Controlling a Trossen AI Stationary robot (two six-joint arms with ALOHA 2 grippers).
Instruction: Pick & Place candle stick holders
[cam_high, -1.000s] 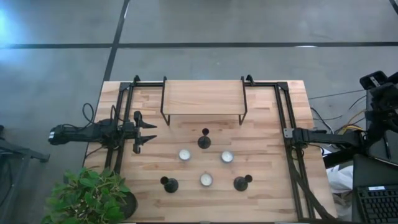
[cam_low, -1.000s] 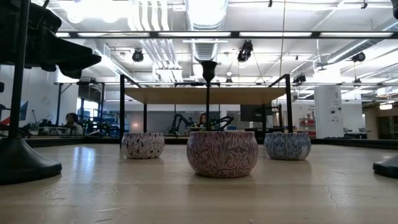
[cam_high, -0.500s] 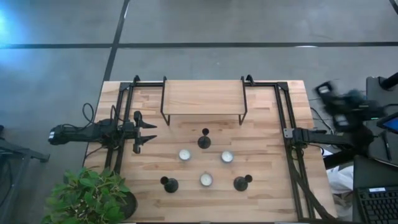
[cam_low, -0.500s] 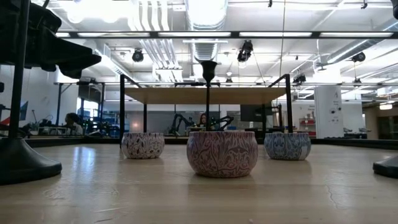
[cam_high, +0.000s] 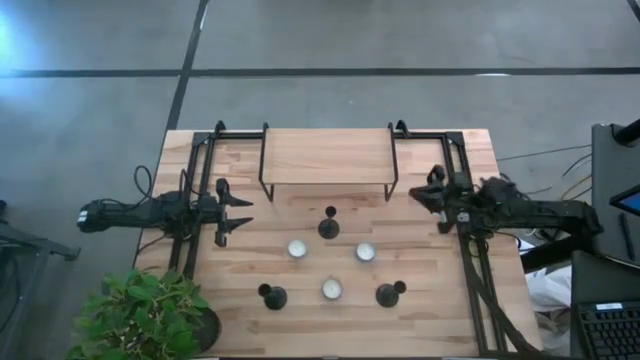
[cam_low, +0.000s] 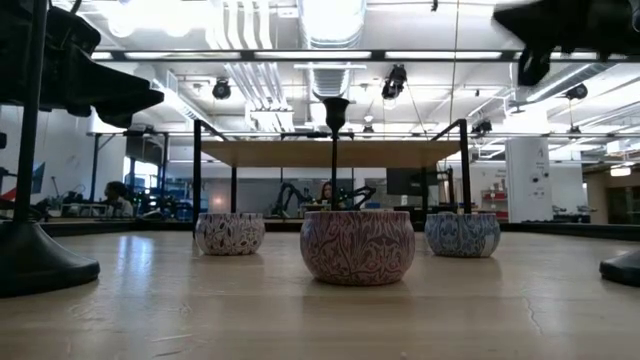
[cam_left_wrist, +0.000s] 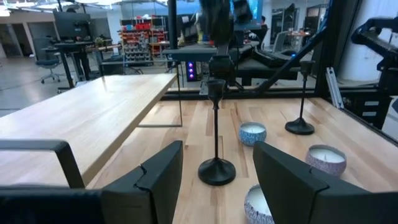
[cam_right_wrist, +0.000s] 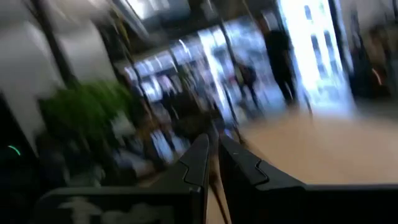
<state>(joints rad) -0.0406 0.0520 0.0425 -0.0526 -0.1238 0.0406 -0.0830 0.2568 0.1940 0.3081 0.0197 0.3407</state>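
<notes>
1. Left gripper (cam_high: 243, 210) at table's (cam_high: 430, 300) left edge, fingers spread, nothing held.
2. Candle stick holders: one (cam_high: 273, 296) near front edge left of centre, one (cam_high: 329, 226) mid-table just before the shelf (cam_high: 326, 156), one (cam_high: 388, 294) near front edge right of centre. All upright.
3. Likely light, rigid metal, top-heavy, slick; best pinched low on the thin stem.
4. Right gripper (cam_high: 432, 191) over right edge, fingers pressed together, empty.

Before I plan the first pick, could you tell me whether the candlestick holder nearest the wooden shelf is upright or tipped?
Upright: the candlestick holder stands on its round base, stem vertical, cup on top.
</notes>
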